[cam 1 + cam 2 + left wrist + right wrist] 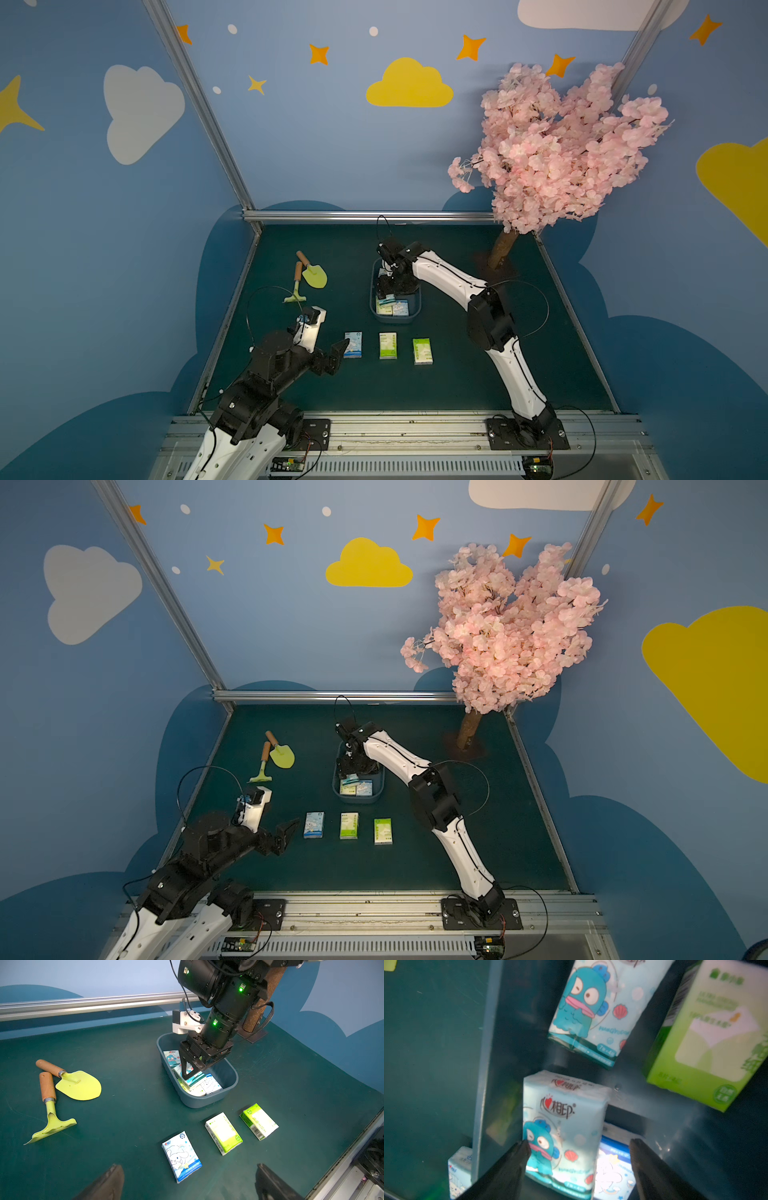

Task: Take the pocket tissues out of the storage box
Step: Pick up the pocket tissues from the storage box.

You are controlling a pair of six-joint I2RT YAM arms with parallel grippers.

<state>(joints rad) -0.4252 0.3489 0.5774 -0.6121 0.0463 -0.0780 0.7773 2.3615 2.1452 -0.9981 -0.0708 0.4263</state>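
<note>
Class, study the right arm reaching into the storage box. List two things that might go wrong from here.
1. The right end effector straddles a tilted fish-print pack lying partly over a cloud-print pack; closing may pinch both.
2. One finger sits near the storage box wall; lifting may snag and drag the box.

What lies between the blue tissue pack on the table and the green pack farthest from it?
A second green pack lies between the blue pack and the far green pack, apart from both. Both top views show this row.
</note>
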